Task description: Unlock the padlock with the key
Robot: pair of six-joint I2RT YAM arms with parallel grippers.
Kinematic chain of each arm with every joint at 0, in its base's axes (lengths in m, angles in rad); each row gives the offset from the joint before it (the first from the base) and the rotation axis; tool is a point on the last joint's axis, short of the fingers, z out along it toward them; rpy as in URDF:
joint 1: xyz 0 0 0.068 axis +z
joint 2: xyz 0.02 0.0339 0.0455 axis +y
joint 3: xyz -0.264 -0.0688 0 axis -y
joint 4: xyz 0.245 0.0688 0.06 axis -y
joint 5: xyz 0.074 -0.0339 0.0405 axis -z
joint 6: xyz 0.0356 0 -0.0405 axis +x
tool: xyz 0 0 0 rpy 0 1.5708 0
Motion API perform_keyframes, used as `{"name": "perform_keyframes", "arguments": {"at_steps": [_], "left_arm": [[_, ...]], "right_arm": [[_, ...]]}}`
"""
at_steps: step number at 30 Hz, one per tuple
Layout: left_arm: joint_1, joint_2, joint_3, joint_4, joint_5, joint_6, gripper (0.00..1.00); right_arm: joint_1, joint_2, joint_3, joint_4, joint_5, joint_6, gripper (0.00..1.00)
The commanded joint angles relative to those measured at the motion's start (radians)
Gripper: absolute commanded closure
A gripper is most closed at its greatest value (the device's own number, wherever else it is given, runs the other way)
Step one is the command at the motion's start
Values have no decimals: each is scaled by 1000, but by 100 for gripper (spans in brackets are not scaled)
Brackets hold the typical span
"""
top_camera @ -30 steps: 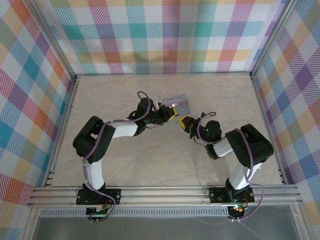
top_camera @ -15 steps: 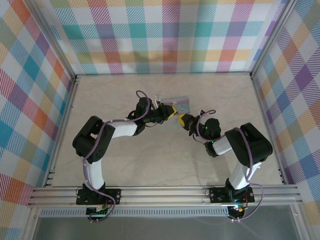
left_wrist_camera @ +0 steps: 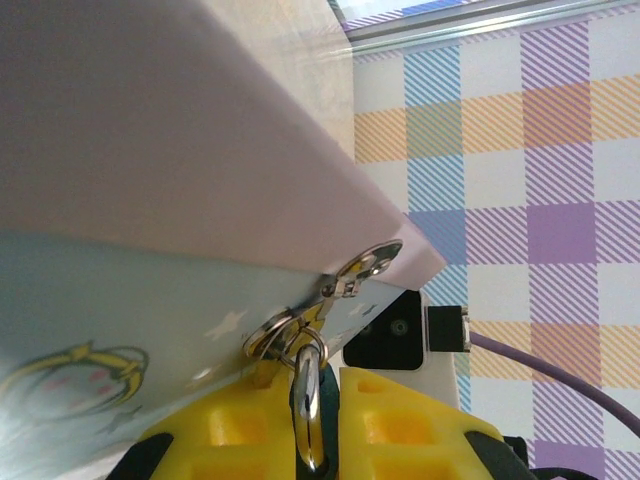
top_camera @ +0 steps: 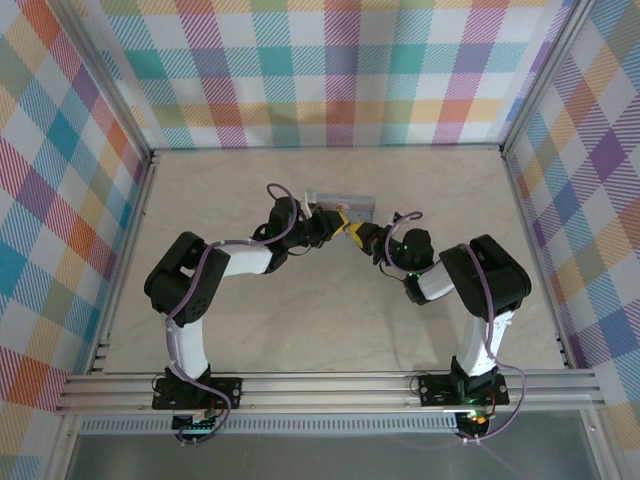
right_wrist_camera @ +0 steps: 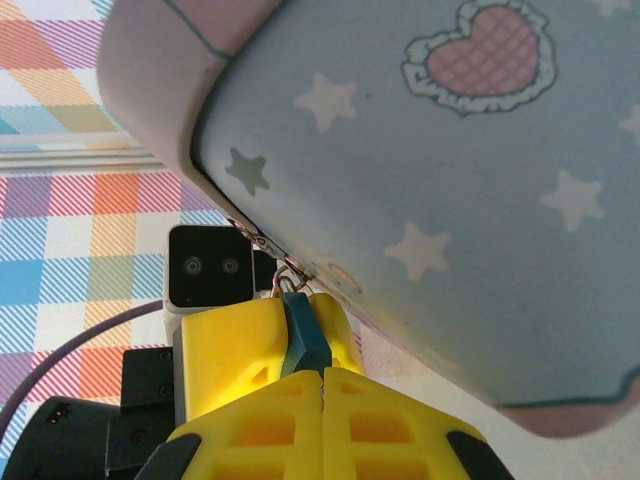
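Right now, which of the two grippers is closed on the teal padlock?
The right gripper: its yellow fingers pinch the teal padlock. The left gripper pinches a thin metal piece instead.

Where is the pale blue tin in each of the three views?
Top external: tin at centre, just beyond where both arms meet.
Left wrist: tin across the upper left, above the fingers.
Right wrist: tin across the upper right.
Shared landmark: yellow fingers at its clasp edge.
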Motion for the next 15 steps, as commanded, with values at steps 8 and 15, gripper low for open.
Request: {"name": "perform_keyframes", "arguments": {"at_steps": [8,15], "left_arm": [[-112,-18,-11,46,220,-9,100],[-126,-22,-73,54,231,-3,100]], "right_arm": [[50,45,105,64,30,98,100],[50,31,62,18,-1,48,100]]}}
